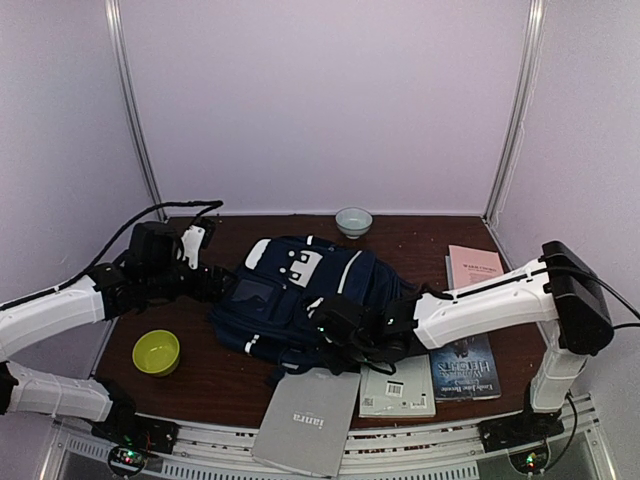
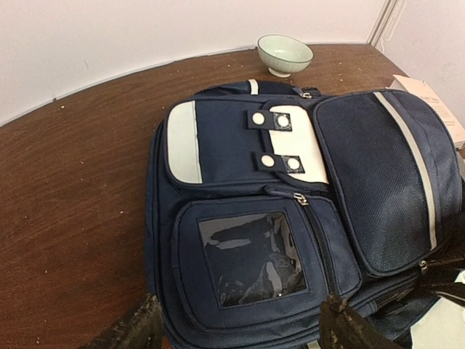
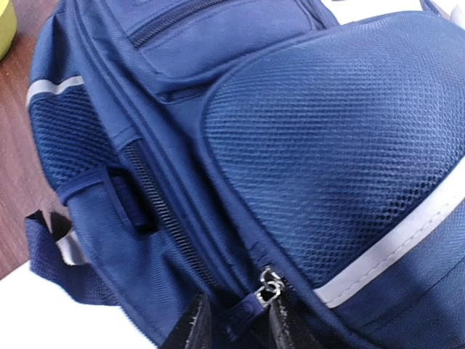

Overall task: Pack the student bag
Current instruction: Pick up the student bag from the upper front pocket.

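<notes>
A dark wooden table (image 1: 215,385) seen from above, with two white and black robot arms reaching in from either side. The student bag (image 1: 300,285), a navy blue backpack with thin white stripes, lies flat in the middle of the table, front side up. Its white-grey patches (image 2: 301,149) point toward the back wall.

The left gripper (image 2: 240,309) hovers over the bag's left end, by a front pocket with a clear plastic window (image 2: 251,258). Its two dark fingers stand wide apart with nothing held between them. Whether they touch the fabric cannot be told.

The right gripper (image 3: 236,320) is at the near edge of the bag, beside a mesh pocket. Its fingers are drawn close together, and the blue fabric pull tab of a zipper sits pinched between them, just below its silver slider.

A yellow-green bowl (image 1: 157,352) sits near the front left of the table, apart from the bag. A pale bowl (image 1: 353,221) stands at the back edge, just beyond the bag. A pink book (image 1: 474,266) lies at the right, partly under the right arm. In front of the bag lie a grey notebook (image 1: 308,420) that overhangs the near edge, a white booklet with a barcode (image 1: 397,388), and a dark-covered book (image 1: 465,368), side by side.
</notes>
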Motion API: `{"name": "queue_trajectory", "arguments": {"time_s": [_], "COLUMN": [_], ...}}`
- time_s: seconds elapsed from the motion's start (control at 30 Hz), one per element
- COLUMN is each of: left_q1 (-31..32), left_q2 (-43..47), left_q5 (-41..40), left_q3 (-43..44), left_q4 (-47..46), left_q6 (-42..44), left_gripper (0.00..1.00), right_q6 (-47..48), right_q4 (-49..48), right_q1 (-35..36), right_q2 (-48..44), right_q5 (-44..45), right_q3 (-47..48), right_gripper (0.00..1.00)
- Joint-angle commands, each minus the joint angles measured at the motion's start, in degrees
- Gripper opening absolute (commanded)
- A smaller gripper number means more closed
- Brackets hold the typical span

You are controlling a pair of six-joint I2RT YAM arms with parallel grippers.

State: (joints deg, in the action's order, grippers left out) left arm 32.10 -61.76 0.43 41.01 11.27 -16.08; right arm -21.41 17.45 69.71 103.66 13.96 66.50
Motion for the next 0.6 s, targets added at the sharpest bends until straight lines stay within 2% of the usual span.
{"name": "queue_trajectory", "arguments": {"time_s": [0.0,0.23,0.4,0.43,0.47,0.57], "left_q1": [0.1,0.1,0.1,0.1,0.2,1.2], "left_q2": [0.2,-0.2,-0.2,0.0,0.1,0.0], "left_q5": [-0.3,-0.4,0.1,0.2,0.3,0.8], "left_q3": [1.1,1.4,1.4,1.4,1.4,2.1], "left_q4": [-1.0,-0.6,-0.5,-0.6,-0.6,-0.8], "left_q6": [1.2,1.4,1.2,1.3,1.5,3.3], "left_gripper": [0.76,0.76,0.76,0.76,0.76,0.74], "right_q6": [-1.7,-3.8,-4.6,-4.7,-4.8,-4.6], "right_q4": [-3.0,0.0,1.2,1.2,1.3,1.7], "right_q1": [-2.1,-3.0,-3.4,-3.4,-3.4,-3.4], "right_q2": [0.2,2.2,3.6,3.5,3.3,2.1], "right_q5": [-2.0,0.0,-1.1,-1.6,-1.9,-3.5], "right_q3": [-1.4,-0.7,-0.3,-0.4,-0.5,-0.4], "right_gripper": [0.28,0.22,0.12,0.08,0.00,0.00]}}
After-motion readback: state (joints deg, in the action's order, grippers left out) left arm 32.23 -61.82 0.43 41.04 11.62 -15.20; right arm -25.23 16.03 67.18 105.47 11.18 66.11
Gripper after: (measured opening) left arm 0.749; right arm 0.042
